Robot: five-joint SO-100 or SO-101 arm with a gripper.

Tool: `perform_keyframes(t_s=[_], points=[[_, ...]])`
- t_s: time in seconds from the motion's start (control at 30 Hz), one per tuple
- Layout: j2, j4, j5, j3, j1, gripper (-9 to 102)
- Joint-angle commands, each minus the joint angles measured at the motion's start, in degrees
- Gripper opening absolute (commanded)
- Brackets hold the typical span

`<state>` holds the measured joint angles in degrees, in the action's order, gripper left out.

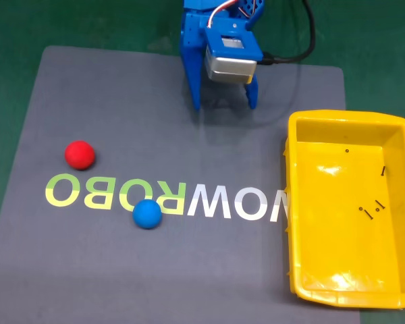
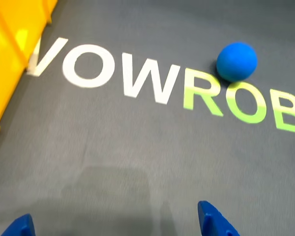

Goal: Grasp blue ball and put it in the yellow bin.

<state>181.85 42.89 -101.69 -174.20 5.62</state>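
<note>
The blue ball (image 1: 147, 214) rests on the grey mat just below the "ROBO" lettering; in the wrist view the blue ball (image 2: 236, 61) sits at the upper right. The yellow bin (image 1: 303, 202) stands at the right of the mat with a few small dark screws inside; its wall (image 2: 10, 54) fills the wrist view's upper left. My blue gripper (image 1: 224, 102) hangs at the mat's far edge, well away from the ball, open with nothing between its fingertips (image 2: 214, 223).
A red ball (image 1: 79, 154) lies on the mat to the left of the blue one. The grey mat (image 1: 189, 270) carries white and green lettering. A black cable (image 1: 304, 40) runs behind the arm over the green table.
</note>
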Motion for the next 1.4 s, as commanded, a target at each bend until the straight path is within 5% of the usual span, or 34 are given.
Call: perform_keyframes(t_s=[0.0, 0.47, 1.37], points=[[-10.46, -8.88, 0.79, 5.89, 1.49, 38], [-58.18, -29.79, 4.31, 34.19, 9.84, 37], [-100.72, -32.52, 4.13, 68.2, 12.39, 37]])
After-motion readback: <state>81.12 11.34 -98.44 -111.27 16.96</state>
